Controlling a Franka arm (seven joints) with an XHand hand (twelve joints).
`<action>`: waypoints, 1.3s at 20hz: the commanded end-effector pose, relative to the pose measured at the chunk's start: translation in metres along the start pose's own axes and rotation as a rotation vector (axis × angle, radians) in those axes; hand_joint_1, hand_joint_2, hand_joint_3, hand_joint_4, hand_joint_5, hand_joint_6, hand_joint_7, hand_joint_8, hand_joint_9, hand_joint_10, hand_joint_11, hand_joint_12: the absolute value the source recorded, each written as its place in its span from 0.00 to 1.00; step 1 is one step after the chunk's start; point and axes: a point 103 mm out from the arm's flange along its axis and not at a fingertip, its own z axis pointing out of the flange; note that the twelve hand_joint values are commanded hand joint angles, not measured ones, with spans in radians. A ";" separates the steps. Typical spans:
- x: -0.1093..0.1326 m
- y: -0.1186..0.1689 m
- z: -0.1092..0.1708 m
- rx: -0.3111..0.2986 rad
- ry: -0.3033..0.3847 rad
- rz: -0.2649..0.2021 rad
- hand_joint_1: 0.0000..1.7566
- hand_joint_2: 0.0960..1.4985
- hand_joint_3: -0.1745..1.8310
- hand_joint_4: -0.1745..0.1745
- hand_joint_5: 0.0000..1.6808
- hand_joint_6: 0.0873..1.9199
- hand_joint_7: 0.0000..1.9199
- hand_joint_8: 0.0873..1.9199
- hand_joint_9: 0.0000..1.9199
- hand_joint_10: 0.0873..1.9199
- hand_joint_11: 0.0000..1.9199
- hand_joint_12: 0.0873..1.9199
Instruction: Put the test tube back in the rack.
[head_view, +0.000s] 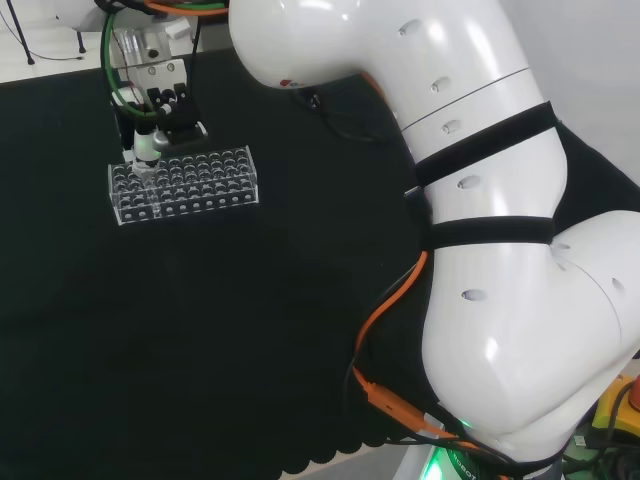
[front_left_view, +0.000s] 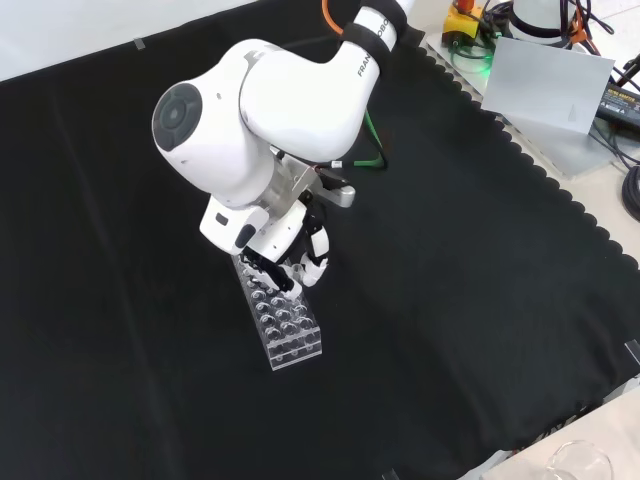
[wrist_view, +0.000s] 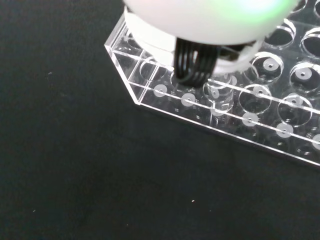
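Observation:
A clear plastic rack with many round holes lies on the black cloth, left of centre in the head view. The hand hangs right over the rack's left far corner, fingers pointing down. In the front view the hand sits at the rack's upper end with its fingers curled together. The wrist view shows a clear test tube standing upright in a hole near the rack's corner, directly below the blurred white hand. A pale tube top pokes out between the fingertips.
The arm's big white links stand at the right of the head view. In the front view a grey metal plate and cables lie off the cloth at the upper right, and a glass vessel shows at the lower right corner.

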 end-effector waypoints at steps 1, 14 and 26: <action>0.002 0.001 0.002 0.016 0.003 -0.009 0.82 0.36 0.42 0.00 0.85 0.00 0.74 0.32 0.66 0.36 0.74 0.55; 0.002 -0.005 -0.019 0.118 0.070 -0.054 0.62 0.27 0.36 0.38 0.52 0.00 0.36 0.44 0.46 0.44 0.35 0.74; -0.005 -0.072 -0.117 -0.061 0.082 -0.134 0.61 0.28 0.35 0.41 0.49 0.00 0.34 0.45 0.45 0.44 0.34 0.74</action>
